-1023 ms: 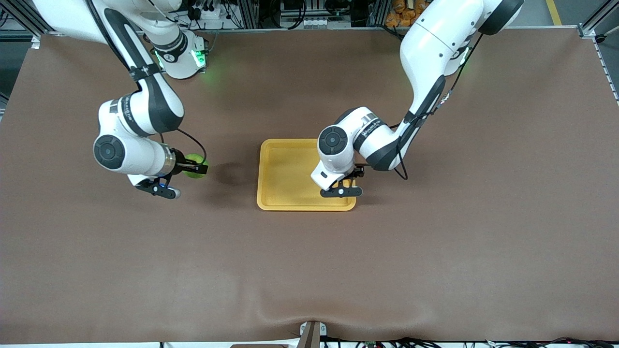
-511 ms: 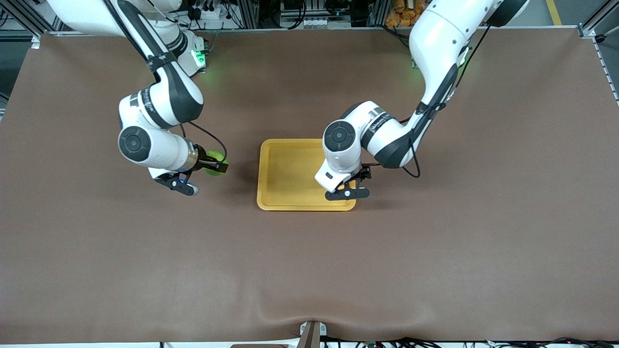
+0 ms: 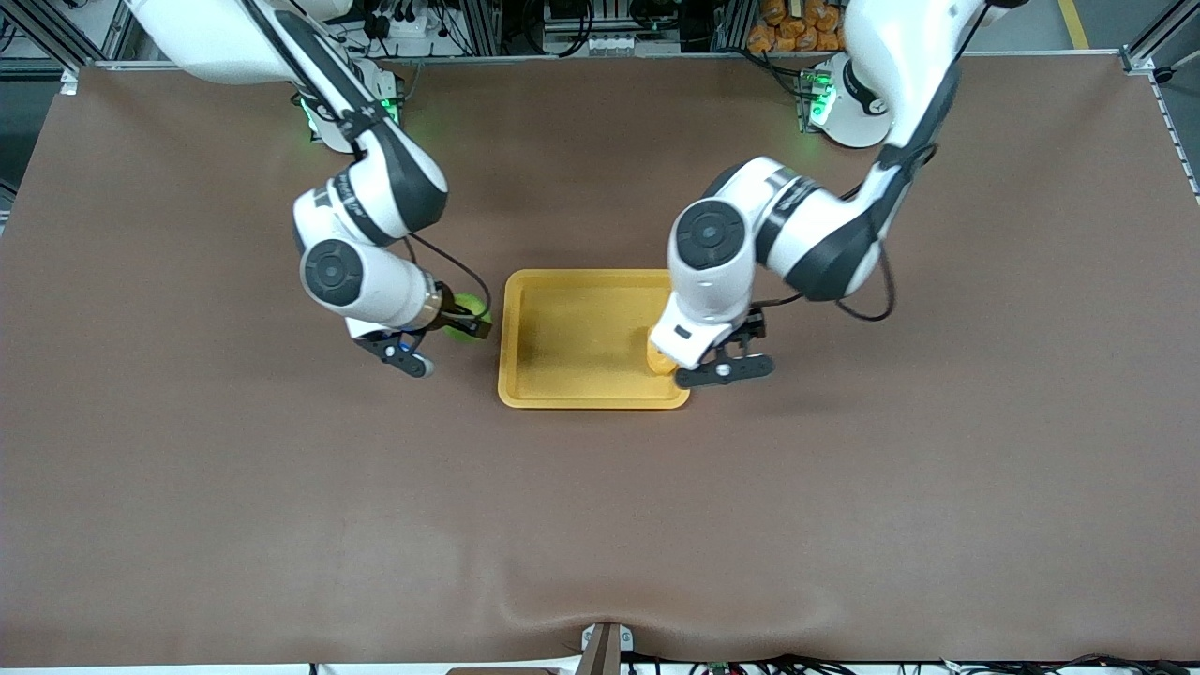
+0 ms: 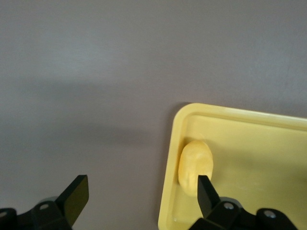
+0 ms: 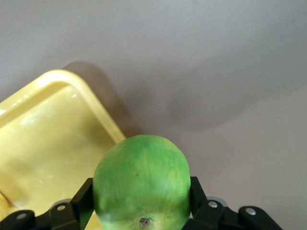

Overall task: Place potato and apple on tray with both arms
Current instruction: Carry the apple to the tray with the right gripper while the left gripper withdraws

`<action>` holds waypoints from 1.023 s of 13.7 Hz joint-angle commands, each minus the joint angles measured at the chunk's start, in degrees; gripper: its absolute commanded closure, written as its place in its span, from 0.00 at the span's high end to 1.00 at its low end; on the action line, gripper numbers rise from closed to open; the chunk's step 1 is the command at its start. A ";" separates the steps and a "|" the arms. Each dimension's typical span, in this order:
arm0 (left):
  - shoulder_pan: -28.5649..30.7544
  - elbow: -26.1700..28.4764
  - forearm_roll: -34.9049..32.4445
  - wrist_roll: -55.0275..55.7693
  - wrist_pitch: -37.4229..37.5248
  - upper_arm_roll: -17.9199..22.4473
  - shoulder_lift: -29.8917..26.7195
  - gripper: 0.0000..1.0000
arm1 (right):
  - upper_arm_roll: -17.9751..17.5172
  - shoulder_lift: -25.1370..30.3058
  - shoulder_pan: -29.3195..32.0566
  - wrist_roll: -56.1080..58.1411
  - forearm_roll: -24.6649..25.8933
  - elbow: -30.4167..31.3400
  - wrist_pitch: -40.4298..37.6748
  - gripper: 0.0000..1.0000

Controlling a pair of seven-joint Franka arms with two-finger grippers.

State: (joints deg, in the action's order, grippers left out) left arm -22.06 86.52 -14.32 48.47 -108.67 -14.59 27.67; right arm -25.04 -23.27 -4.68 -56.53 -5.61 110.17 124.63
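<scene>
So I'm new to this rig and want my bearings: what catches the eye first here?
The yellow tray mid-table, with the potato lying in it against the rim at the left arm's end. The open left gripper hangs over that rim, while the right gripper holds the green apple beside the tray's other end.

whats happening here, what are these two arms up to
Two arms are loading a yellow tray with produce. The potato already lies in the tray, against the rim at the left arm's end, and the left gripper hangs open over that rim with nothing in it. The right gripper is shut on the green apple and holds it in the air just short of the tray's rim at the right arm's end, so the apple is not on the tray yet.
</scene>
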 commanded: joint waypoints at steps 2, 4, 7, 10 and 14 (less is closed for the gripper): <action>4.82 1.11 4.03 -4.41 6.00 -0.44 -8.84 1.00 | 0.17 -5.45 -4.72 -7.88 0.34 -4.52 2.73 0.00; 8.15 1.11 6.84 -8.54 8.64 -0.44 -12.10 1.00 | 0.35 -7.48 -6.13 -9.73 0.69 -5.67 3.60 0.00; 12.82 1.11 7.73 -11.98 12.51 -0.09 -16.58 1.00 | 0.61 -9.85 -7.62 -11.94 1.56 -5.76 7.99 0.00; 16.77 1.29 7.56 -17.07 16.02 0.00 -19.92 1.00 | 0.70 -11.70 -8.24 -14.48 5.16 -5.76 9.49 0.00; 24.06 1.55 7.82 -31.65 19.54 -0.09 -23.44 1.00 | 0.70 -13.63 -9.21 -16.16 6.40 -5.76 12.22 0.00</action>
State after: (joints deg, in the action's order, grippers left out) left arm -1.24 86.38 -7.63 22.28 -90.84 -14.26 7.19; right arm -24.83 -35.64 -12.41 -70.51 -0.92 106.07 136.61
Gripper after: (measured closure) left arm 0.000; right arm 0.189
